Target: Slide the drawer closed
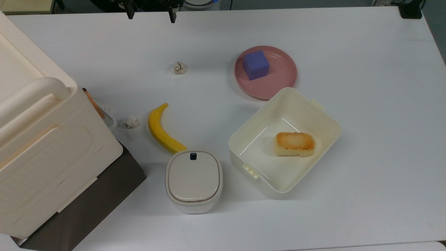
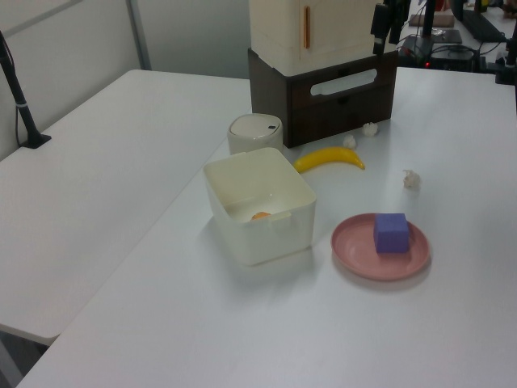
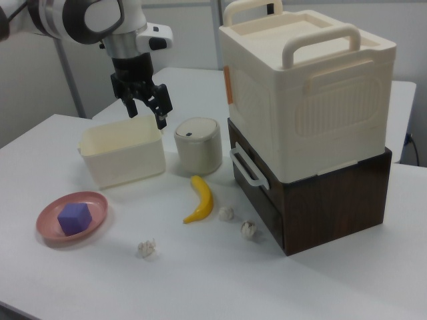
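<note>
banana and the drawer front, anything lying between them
Yes: in the right view two crumpled paper balls lie on the table between the banana and the drawer.
</note>
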You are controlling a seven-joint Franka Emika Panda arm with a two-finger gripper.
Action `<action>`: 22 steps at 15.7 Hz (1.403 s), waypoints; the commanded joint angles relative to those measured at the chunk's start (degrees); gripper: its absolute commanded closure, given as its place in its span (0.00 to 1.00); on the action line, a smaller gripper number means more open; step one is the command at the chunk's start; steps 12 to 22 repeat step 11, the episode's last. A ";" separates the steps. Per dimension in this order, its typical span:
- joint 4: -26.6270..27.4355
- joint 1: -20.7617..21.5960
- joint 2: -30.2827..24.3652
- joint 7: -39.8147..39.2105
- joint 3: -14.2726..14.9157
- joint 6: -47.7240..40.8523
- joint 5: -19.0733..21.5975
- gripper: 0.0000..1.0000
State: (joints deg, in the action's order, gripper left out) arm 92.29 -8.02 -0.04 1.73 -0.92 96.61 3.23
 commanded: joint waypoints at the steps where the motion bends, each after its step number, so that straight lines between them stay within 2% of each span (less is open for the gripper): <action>1: 1.05 0.46 -1.19 -0.59 0.39 0.77 -0.07 0.00; 2: 1.05 1.33 -1.11 -0.33 1.18 0.77 -0.15 0.00; 4: 1.05 5.89 -1.02 1.51 4.85 0.95 -0.33 0.00; 5: 0.96 6.87 -0.93 2.48 6.09 1.04 -0.42 0.00; 22: 0.96 6.62 -0.93 2.93 6.11 1.21 -0.07 0.00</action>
